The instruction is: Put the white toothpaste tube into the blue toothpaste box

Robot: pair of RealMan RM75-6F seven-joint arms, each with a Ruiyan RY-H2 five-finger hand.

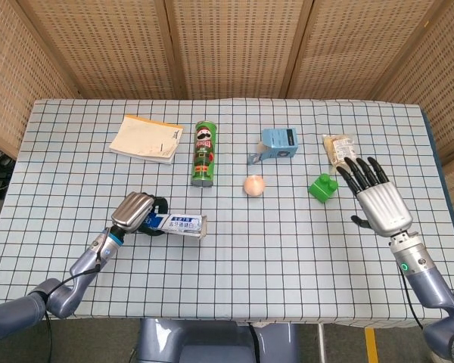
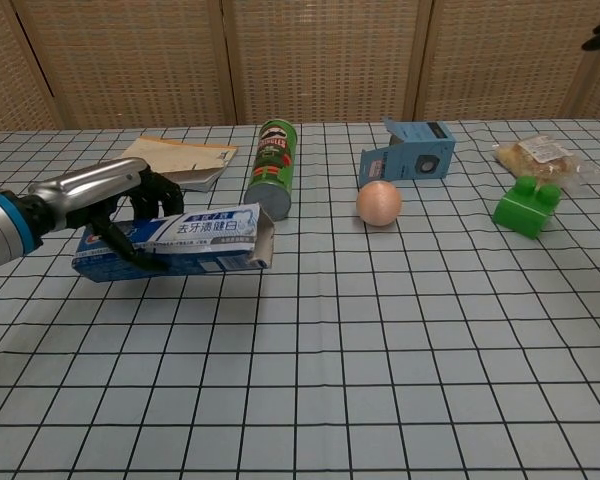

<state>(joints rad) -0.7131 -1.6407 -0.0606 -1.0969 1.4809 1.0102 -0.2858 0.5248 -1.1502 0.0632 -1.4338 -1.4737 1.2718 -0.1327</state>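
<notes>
My left hand grips blue toothpaste box, box lying flat, low over desk, open end toward the right. My right hand raised, fingers spread, holding nothing. White toothpaste tube: cannot tell where.
</notes>
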